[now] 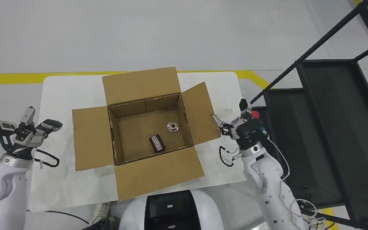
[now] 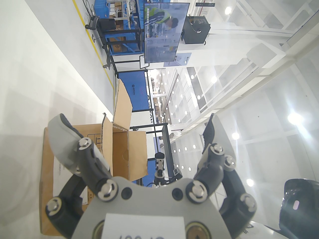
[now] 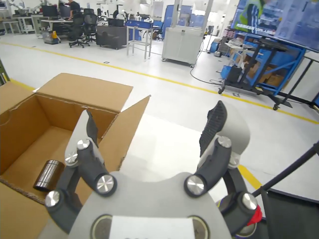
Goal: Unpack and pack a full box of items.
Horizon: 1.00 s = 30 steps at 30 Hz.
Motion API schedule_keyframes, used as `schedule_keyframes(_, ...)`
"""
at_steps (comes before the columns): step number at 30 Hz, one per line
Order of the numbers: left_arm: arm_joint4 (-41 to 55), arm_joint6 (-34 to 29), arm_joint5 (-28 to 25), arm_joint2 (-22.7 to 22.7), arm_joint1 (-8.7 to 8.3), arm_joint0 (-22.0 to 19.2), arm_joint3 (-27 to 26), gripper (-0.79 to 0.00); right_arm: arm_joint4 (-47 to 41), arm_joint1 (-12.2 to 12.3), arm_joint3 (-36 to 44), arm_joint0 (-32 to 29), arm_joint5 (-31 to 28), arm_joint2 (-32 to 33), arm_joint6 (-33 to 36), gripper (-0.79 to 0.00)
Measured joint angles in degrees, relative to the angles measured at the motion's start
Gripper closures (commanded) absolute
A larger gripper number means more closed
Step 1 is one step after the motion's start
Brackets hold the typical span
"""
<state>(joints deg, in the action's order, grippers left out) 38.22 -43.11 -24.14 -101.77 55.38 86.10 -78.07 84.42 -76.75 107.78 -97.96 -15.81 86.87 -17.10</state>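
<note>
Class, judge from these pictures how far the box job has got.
Done: the box stands open. In hand: nothing; left gripper and right gripper are open, empty, beside it. Left: a metal cylinder and a small round metal part lie inside; last out or first in, unclear.

1. We find a white printed label (image 2: 57,177) on the outer wall of the brown cardboard box (image 2: 122,148), at its left side; the print is too small to read.
2. The caption strip on the large flat screen (image 3: 274,8), far right, is blurred beyond our reading.
</note>
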Motion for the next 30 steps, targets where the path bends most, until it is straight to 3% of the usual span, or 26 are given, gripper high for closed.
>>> schedule_keyframes(8, 0.0, 0.0, 0.0, 0.0, 0.00, 0.0, 0.0, -0.785, -5.0, 0.3, 3.4, 1.6, -8.1, -4.3, 14.3, -0.785)
schedule_keyframes(25, 0.0, 0.0, 0.0, 0.0, 0.00, 0.0, 0.0, -0.785, -5.8, 0.2, 3.3, 1.7, -8.6, -5.0, 15.0, -0.785)
schedule_keyframes(30, 0.0, 0.0, 0.0, 0.0, 0.00, 0.0, 0.0, -0.785, -8.7, 0.4, 3.9, 5.8, -11.9, -7.9, 23.8, -0.785)
